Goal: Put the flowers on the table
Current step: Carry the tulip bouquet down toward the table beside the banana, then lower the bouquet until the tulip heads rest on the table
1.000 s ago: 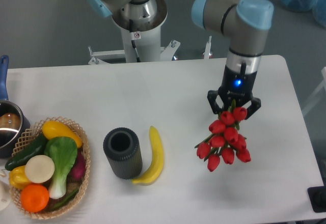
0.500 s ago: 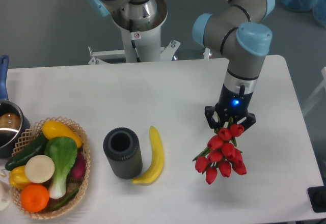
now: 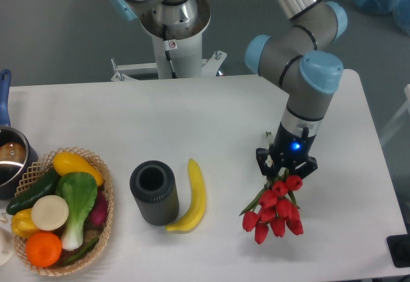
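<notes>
Right of banana, tool clamps flowers above table.

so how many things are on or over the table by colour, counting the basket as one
red: 1, flowers in the gripper
yellow: 1, banana
dark grey: 1, cylinder cup
tan: 1, basket of produce
metal: 1, pot at the left edge
white: 1, mug at the left edge
total: 6

No word, brand or number can be read anywhere in view. The one sign is a small white sticker with a red mark on the robot's pedestal column, too small to make out.
</notes>
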You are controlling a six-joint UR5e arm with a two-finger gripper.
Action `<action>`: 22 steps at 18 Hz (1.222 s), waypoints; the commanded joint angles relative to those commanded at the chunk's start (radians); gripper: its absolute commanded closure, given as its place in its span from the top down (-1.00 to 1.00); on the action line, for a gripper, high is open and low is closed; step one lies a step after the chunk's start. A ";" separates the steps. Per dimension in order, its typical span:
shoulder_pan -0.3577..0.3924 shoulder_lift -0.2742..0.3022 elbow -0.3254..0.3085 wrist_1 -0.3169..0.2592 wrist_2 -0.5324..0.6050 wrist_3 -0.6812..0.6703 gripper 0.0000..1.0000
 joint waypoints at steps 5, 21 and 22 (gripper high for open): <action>-0.006 -0.051 0.034 0.006 0.000 0.005 -0.34; 0.011 -0.003 0.037 0.006 -0.002 0.043 1.00; 0.030 0.030 0.041 0.006 0.000 0.041 1.00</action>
